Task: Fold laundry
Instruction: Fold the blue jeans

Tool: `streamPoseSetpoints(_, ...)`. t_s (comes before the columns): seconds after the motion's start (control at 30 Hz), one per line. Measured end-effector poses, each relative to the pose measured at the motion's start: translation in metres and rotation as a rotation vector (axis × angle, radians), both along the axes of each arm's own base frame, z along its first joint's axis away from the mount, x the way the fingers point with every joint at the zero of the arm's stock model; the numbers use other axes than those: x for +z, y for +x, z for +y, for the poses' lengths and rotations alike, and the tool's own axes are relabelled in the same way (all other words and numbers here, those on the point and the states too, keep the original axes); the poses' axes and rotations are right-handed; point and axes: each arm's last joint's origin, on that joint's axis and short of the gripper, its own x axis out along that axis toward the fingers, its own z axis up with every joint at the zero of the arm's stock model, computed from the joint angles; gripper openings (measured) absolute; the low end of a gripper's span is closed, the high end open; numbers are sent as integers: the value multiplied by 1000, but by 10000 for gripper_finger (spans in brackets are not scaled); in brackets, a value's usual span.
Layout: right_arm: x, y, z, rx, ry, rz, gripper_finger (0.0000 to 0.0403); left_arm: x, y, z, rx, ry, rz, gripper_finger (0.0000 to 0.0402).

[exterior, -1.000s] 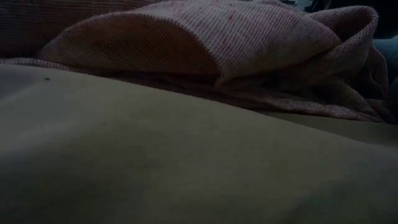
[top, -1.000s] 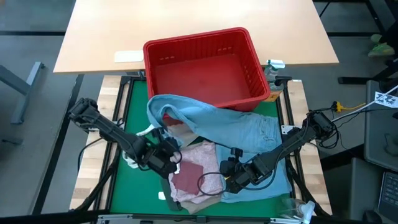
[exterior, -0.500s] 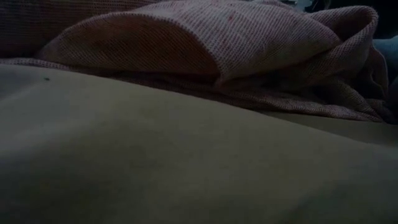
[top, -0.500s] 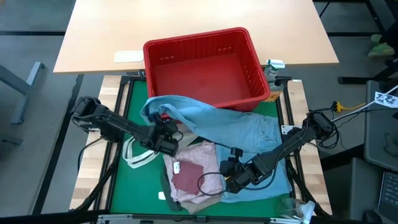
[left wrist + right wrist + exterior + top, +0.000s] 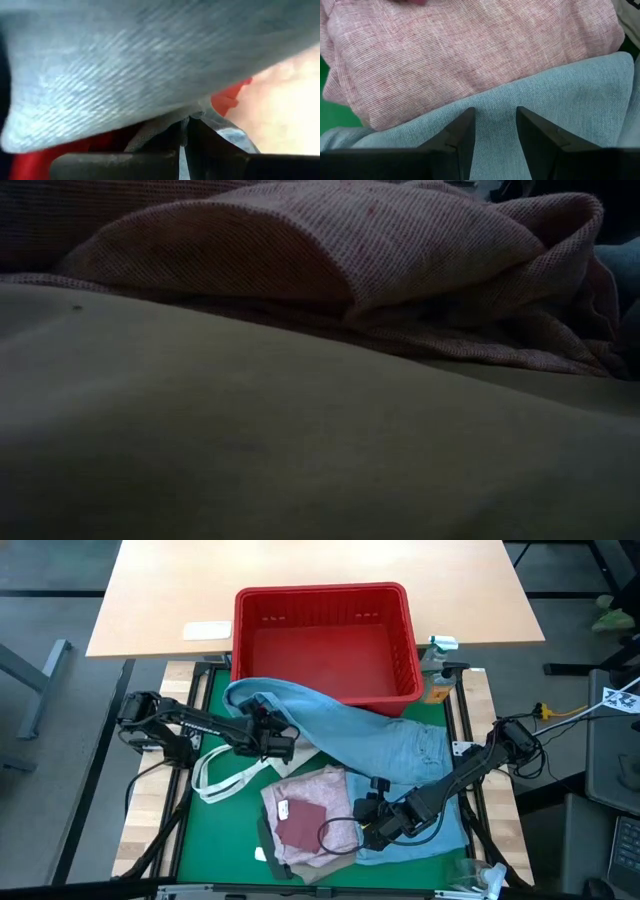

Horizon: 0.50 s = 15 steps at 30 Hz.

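Light blue jeans [image 5: 370, 740] lie from the red basket's near wall [image 5: 330, 690] toward the right front. Their left fold drapes over my left gripper [image 5: 283, 745], and its denim [image 5: 125, 65] fills the left wrist view. That gripper [image 5: 184, 134] is shut on pale cloth. The white tote bag [image 5: 215, 780] trails from it on the green mat. A mottled pink top [image 5: 310, 802] lies on beige trousers [image 5: 250, 430]. My right gripper [image 5: 368, 832] stands open over the jeans' near part [image 5: 560, 100], beside the pink top's edge [image 5: 470, 55]. My left gripper pinches a thin edge of pale cloth [image 5: 161, 129] between its shut fingertips; it looks like part of the white tote bag. The jeans' fold lies on top of the gripper and hides the hold from above. Whether my right gripper's fingertips [image 5: 465, 120] touch the denim, I cannot tell.
The red basket [image 5: 325, 598] stands at the mat's far edge, against a wooden table [image 5: 300, 565]. A bottle [image 5: 438, 648] stands right of the basket. A black cable [image 5: 335, 835] loops over the pink top. Bare green mat [image 5: 220, 835] shows at the near left.
My left gripper has gone toward the far edge, from beside the pink top to under the jeans' left fold. The tote bag's straps have come out onto the mat behind it. The jeans' fold has shifted toward the basket, which has turned square and slid away.
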Motion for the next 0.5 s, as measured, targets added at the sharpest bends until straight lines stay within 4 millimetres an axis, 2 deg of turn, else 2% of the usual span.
streamPoseSetpoints(0.1,0,0,0,2,-1,0,143,5,3,-9,-49,-9,5,3)
streamPoseSetpoints(0.27,6,-2,-1,2,9,-14,143,26,13,-32,-155,-86,-16,3)
streamPoseSetpoints(0.5,22,-7,-5,1,38,-58,143,78,16,-66,-304,-197,-9,3)
